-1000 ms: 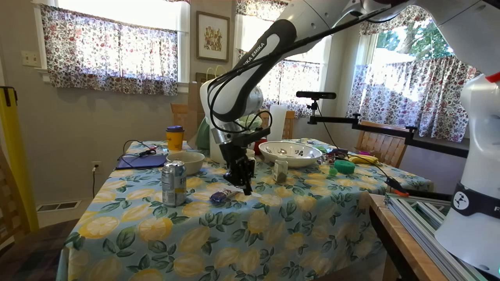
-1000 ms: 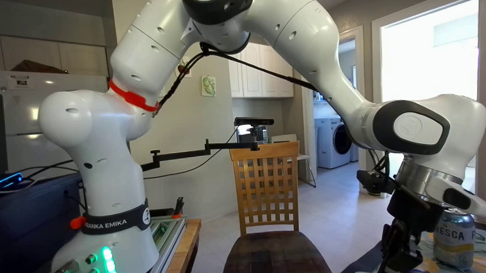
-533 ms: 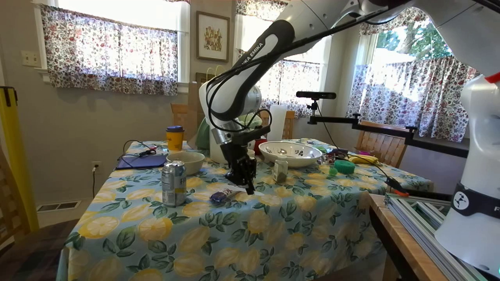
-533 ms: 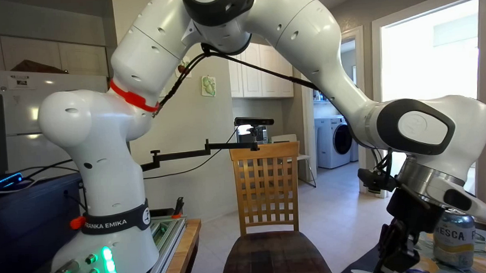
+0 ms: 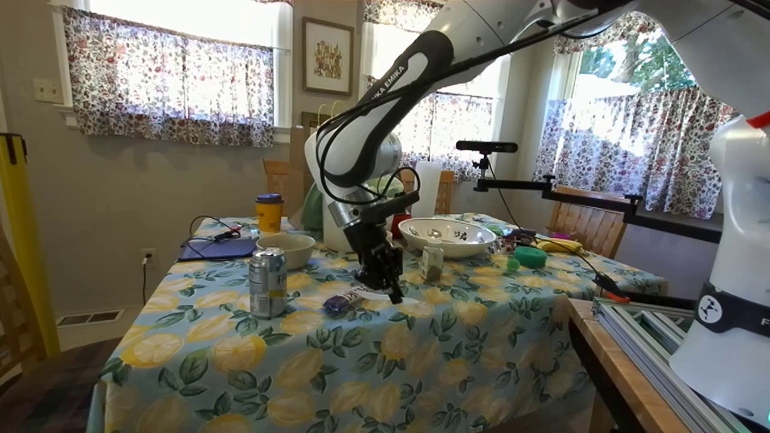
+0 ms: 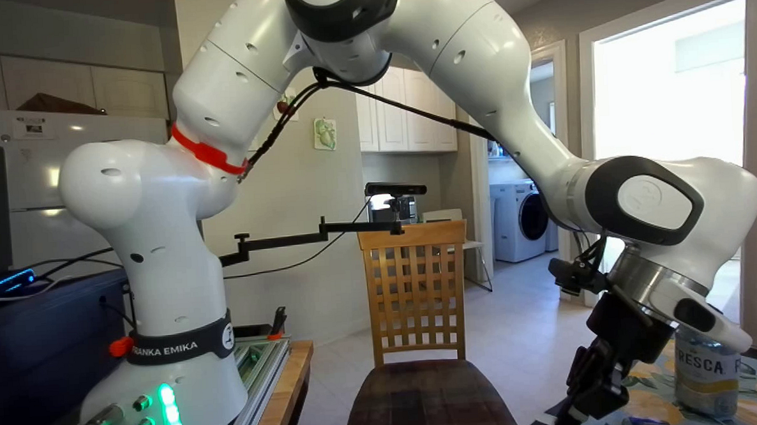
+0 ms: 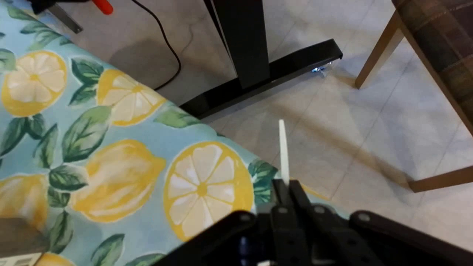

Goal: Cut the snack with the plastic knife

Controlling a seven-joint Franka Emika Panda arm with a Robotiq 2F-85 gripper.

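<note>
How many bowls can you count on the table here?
2. In an exterior view, a smaller pale bowl stands behind the Fresca can, and a larger white patterned bowl stands behind the small jar. The robot arm may hide others.

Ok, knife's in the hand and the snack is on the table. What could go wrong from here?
The thin plastic knife pinched in the hand could twist or slip under pressure.
The snack lies on the tablecloth with no visible brace, so it may slide instead of cutting.
The can stands near the snack, so a wide swing might tip it over.
</note>
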